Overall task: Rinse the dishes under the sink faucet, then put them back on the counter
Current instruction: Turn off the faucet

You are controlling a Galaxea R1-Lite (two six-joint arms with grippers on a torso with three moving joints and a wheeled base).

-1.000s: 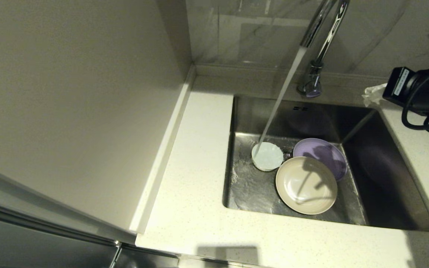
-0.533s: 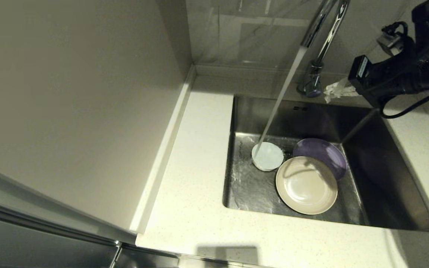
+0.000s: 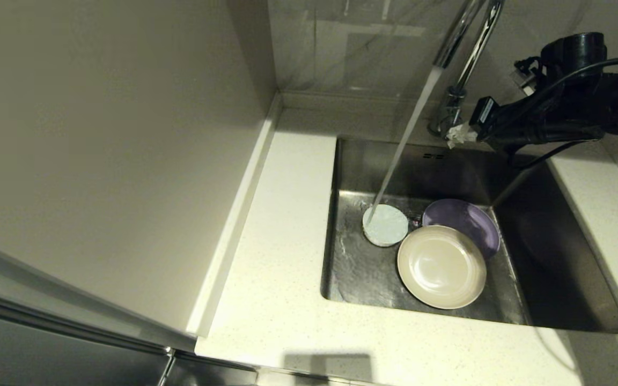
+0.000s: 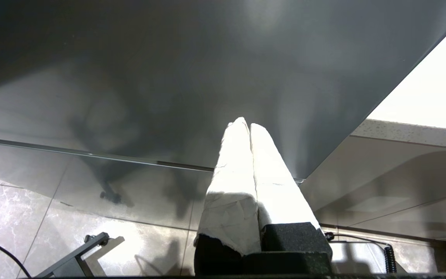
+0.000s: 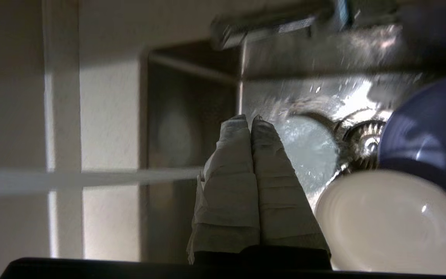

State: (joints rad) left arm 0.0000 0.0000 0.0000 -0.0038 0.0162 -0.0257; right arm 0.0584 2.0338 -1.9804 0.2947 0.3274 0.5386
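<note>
Stainless steel sink [image 3: 556,257] has all three dishes sitting on its floor right now: the small white bowl [image 3: 385,225] directly under the running stream from the chrome faucet [image 3: 464,48], the beige plate [image 3: 441,266] in front, and the lavender plate [image 3: 467,222] tucked partly behind it. I'd call the rinsing nearly over. Only the bowl is catching water, both plates lie clear of the stream, and nothing has gone back on the speckled worktop [image 3: 277,268] yet.

The right end effector [image 3: 456,134] is up by the faucet base, above the back of the sink, white-wrapped fingers [image 5: 238,155] pressed together with nothing between them. The left end effector [image 4: 249,128] is parked out by the cabinet front, also closed and empty.

Compared with a second ago, the right arm has swung in from the far right edge toward the faucet. The dishes haven't budged.
</note>
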